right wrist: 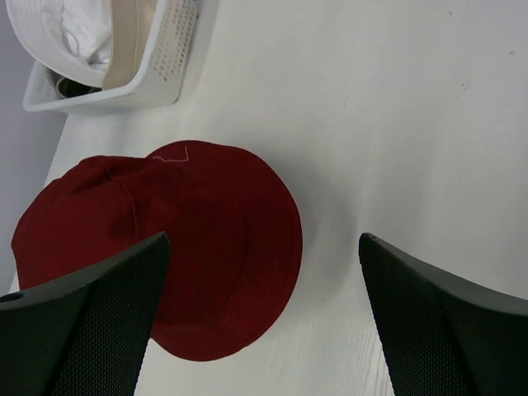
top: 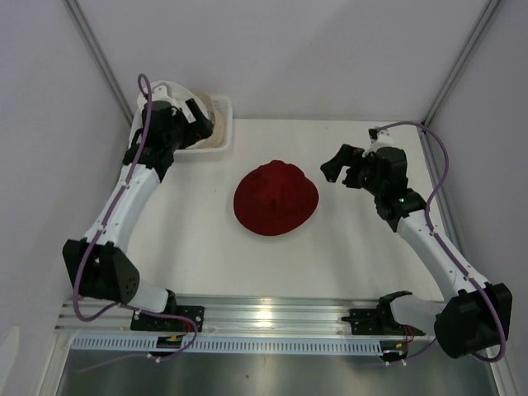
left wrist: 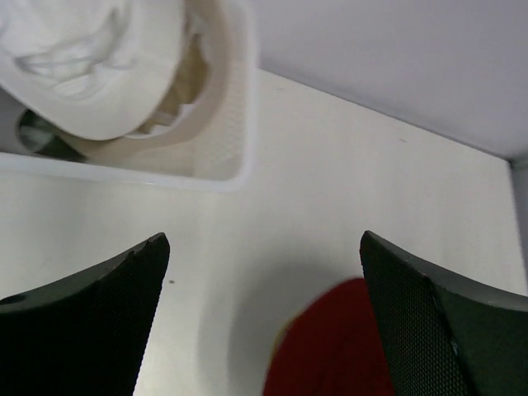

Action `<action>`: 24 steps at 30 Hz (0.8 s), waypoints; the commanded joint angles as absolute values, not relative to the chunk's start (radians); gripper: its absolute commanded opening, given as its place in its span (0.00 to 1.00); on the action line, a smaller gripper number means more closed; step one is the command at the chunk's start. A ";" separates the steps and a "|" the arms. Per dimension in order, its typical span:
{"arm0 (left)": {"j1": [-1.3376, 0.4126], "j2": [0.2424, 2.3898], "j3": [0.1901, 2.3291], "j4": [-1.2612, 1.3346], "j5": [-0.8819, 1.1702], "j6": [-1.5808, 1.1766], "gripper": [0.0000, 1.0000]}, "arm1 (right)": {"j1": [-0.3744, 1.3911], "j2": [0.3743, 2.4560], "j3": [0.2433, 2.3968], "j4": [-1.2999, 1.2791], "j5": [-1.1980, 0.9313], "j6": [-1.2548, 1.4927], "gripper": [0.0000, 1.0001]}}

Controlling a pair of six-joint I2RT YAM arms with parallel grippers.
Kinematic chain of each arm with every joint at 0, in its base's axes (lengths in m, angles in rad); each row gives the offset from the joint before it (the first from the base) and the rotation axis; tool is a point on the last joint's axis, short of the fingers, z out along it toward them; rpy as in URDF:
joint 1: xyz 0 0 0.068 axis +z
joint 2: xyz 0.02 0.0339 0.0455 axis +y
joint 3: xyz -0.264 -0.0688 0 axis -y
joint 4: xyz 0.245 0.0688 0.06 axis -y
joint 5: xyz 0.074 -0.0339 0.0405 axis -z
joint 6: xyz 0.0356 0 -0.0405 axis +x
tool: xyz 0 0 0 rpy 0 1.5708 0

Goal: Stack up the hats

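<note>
One dark red hat (top: 275, 199) lies crown-up at the centre of the table (top: 363, 264). White hat (right wrist: 58, 29) and beige hat (right wrist: 132, 37) sit in the mesh basket (right wrist: 169, 49), far left corner. Left gripper (left wrist: 264, 247) hovers beside the basket, fingers spread, empty. Right gripper (right wrist: 264, 239) hovers right of the red hat, fingers spread, empty.
</note>
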State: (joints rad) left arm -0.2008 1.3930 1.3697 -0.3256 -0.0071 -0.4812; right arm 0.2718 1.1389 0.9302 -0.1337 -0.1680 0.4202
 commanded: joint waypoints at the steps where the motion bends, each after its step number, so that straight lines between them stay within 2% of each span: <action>1: -0.103 1.498 1.465 -0.305 -0.058 -0.525 1.00 | 0.278 1.176 1.017 -0.106 -0.110 0.362 1.00; 4: 0.051 1.599 1.500 -0.240 -0.011 -0.563 1.00 | 0.273 1.221 1.057 -0.120 -0.104 0.359 0.99; 9: 0.205 1.733 1.480 -0.023 0.239 -0.624 0.93 | 0.273 1.268 1.075 -0.094 -0.106 0.354 0.99; 16: 0.239 1.957 1.670 -0.049 0.201 -0.575 0.91 | 0.270 1.361 1.153 -0.101 -0.057 0.338 0.99; 21: 0.252 2.104 1.795 -0.080 0.155 -0.627 0.86 | 0.267 1.433 1.216 -0.127 -0.058 0.345 1.00; 23: 0.253 2.124 1.799 -0.058 0.143 -0.641 0.79 | 0.267 1.446 1.256 -0.140 -0.054 0.360 0.99; 24: 0.255 2.132 1.792 -0.023 0.141 -0.647 0.71 | 0.267 1.450 1.265 -0.141 -0.054 0.362 0.99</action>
